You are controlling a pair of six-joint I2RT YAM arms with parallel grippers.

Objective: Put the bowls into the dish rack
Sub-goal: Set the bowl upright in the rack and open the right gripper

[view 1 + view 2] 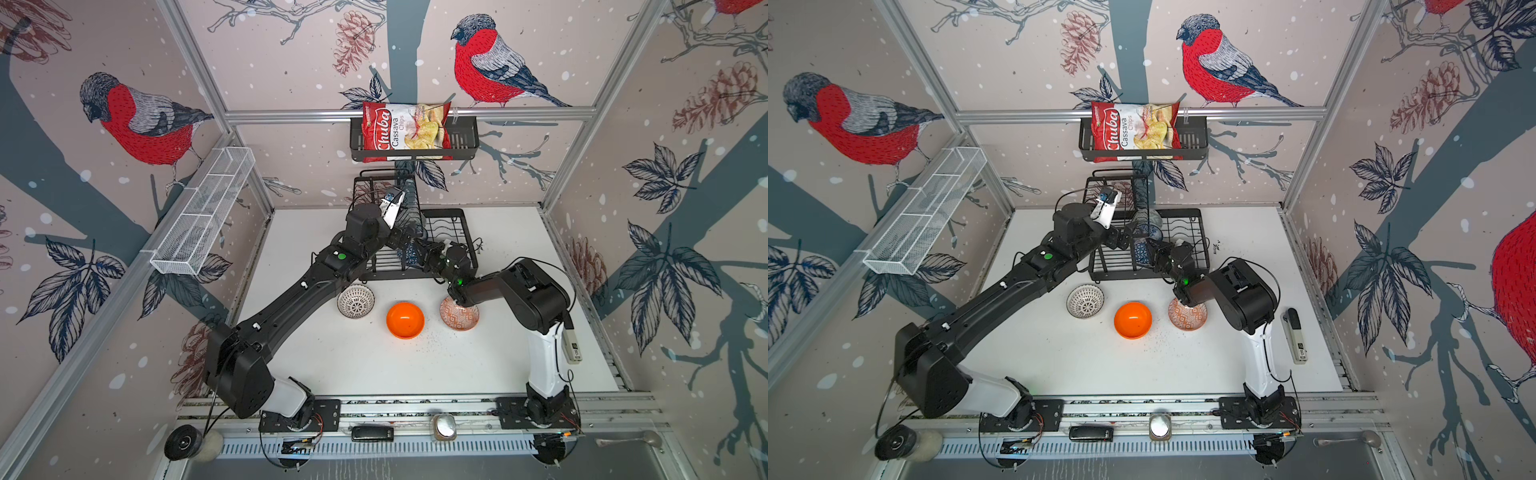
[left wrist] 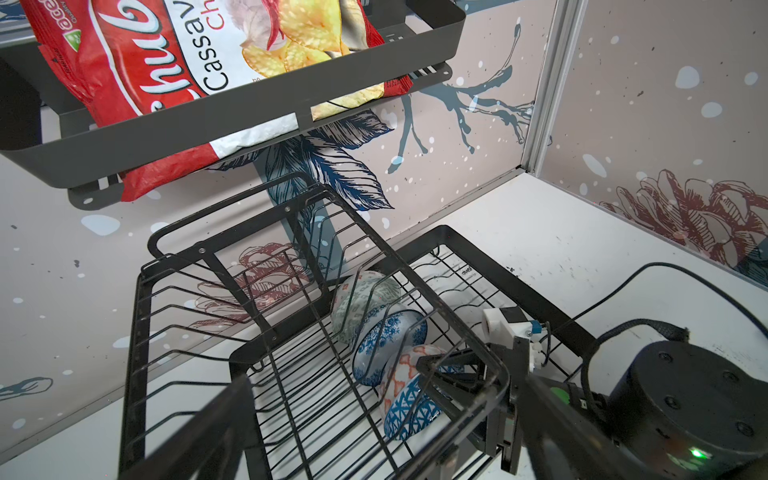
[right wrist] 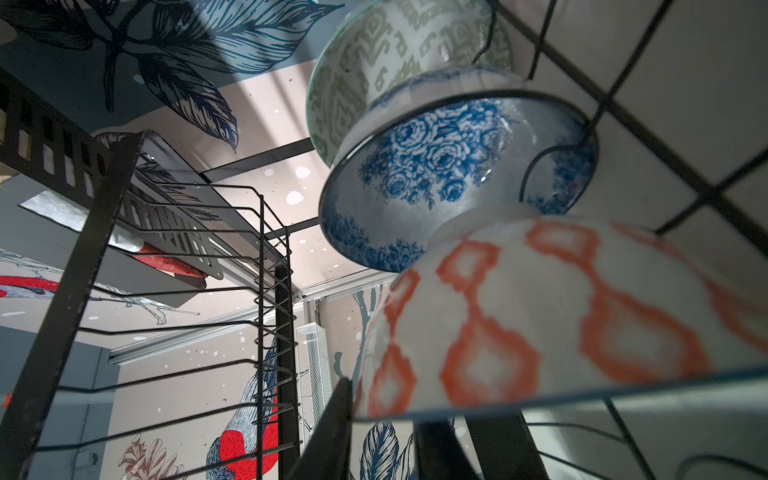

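Inside the dish rack (image 2: 523, 289), far middle, the right gripper (image 2: 434, 374) is straddling the rim of a blue-and-orange bowl (image 2: 409, 399) standing third in a row, grip or release unclear; the left gripper (image 2: 386, 382) is hovering, splayed and empty. Placing looks nearly finished; next, backing out cleanly toward the three loose bowls (image 1: 405, 320).

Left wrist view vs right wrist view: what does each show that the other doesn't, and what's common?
Only the left wrist view: the right gripper at the rim of the orange-lattice bowl, and the printed front of the chips bag.
Only the right wrist view: the white mesh basket in the distance and a red bird print on the wall.
Both: three bowls on edge in the dish rack, namely the grey-green bowl, the blue floral bowl and the orange-lattice bowl.
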